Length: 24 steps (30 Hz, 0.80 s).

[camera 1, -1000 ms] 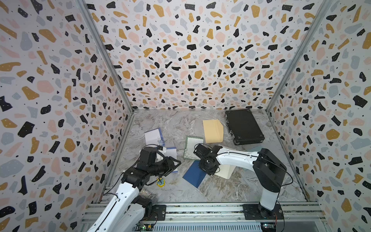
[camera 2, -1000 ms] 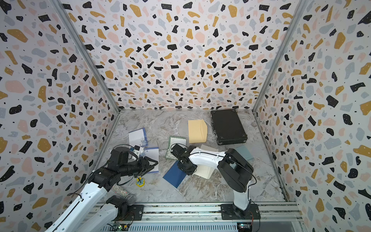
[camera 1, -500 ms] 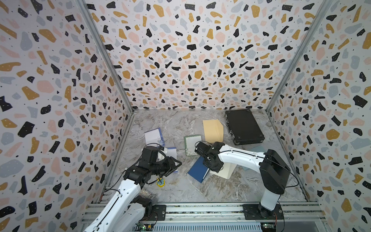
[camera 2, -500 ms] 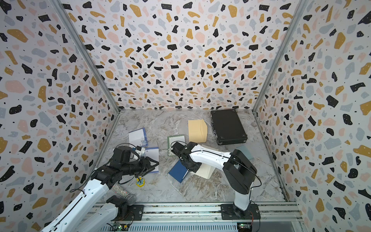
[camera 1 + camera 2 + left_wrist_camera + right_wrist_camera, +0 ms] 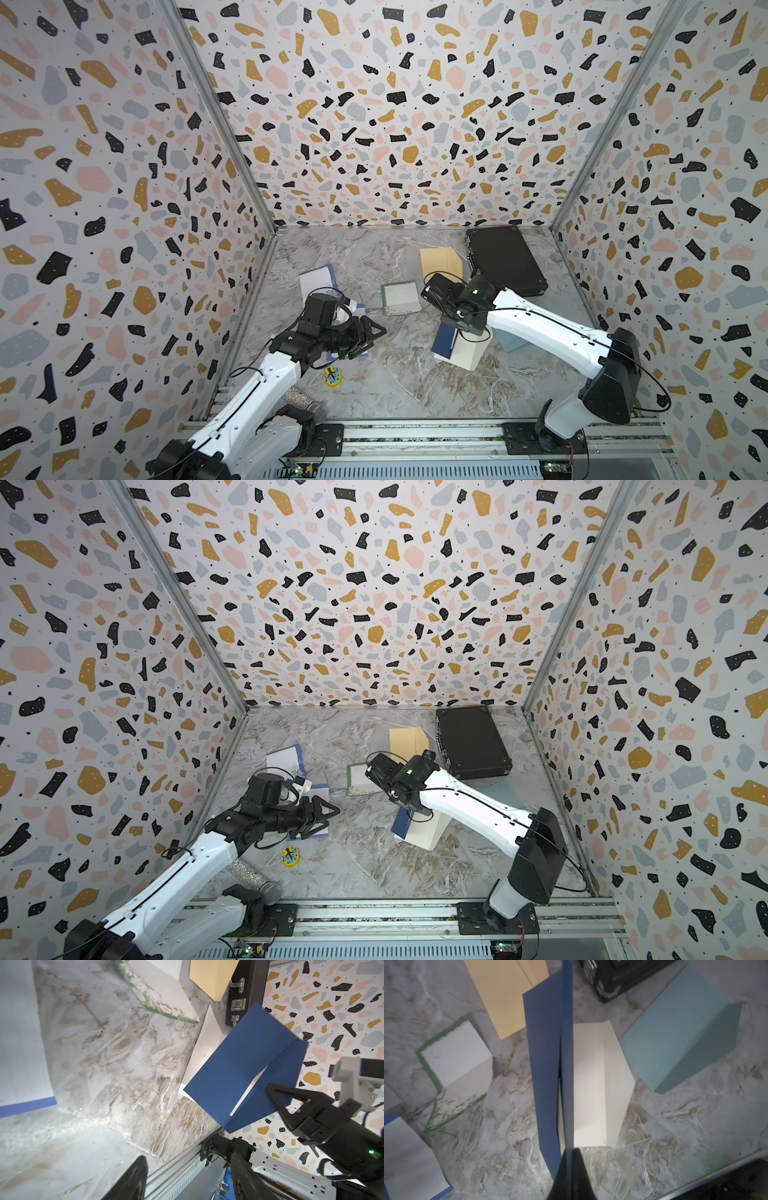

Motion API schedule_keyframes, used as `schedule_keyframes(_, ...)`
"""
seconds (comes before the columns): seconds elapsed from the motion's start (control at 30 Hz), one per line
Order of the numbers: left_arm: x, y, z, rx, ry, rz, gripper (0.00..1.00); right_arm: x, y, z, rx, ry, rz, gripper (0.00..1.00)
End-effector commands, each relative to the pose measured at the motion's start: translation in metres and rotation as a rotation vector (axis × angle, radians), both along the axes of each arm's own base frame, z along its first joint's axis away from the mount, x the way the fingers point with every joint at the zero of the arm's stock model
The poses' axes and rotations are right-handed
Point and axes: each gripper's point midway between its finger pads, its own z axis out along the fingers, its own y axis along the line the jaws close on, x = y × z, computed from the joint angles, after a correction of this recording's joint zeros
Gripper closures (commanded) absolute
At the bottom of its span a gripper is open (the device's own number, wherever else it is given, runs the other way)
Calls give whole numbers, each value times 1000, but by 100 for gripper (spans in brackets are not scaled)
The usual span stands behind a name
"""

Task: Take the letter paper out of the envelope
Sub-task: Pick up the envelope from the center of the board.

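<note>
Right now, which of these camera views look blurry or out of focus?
Right wrist view: soft throughout, the black case smeared and the right hand a dark blur. Left wrist view: the blue envelope is crisp. Both top views: sharp, evenly lit.

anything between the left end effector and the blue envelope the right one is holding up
Nothing visible does. The open left end effector faces the dark blue paper envelope across bare marble tabletop. The right end effector is shut on the envelope's flap, beside the slit where white letter paper shows.
</note>
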Motion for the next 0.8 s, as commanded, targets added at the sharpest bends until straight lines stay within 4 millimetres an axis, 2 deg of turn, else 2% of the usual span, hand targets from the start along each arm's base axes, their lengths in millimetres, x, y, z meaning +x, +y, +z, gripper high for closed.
schedule_keyframes(0.0,16,-17,36,-81,-137,-76,35,16,7,55,-84,-140,345,100)
schedule_keyframes(0.07,24,-21,44,-92,-150,-84,35,13,18,74,-17,-178,502,100)
schedule_keyframes(0.13,35,-26,53,-89,-192,-113,35,7,28,91,134,-192,629,100)
schedule_keyframes(0.23,47,-32,66,-84,-223,-178,32,0,33,111,364,-170,720,100)
schedule_keyframes(0.33,62,-39,85,-141,-258,-228,29,-6,34,117,508,-117,790,100)
schedule_keyframes(0.53,80,-57,125,-289,-366,-303,26,1,34,118,752,-21,775,100)
schedule_keyframes(0.63,81,-59,126,-298,-387,-322,26,7,38,128,862,-37,766,100)
schedule_keyframes(0.77,81,-59,113,-286,-377,-334,27,17,41,132,980,-35,727,100)
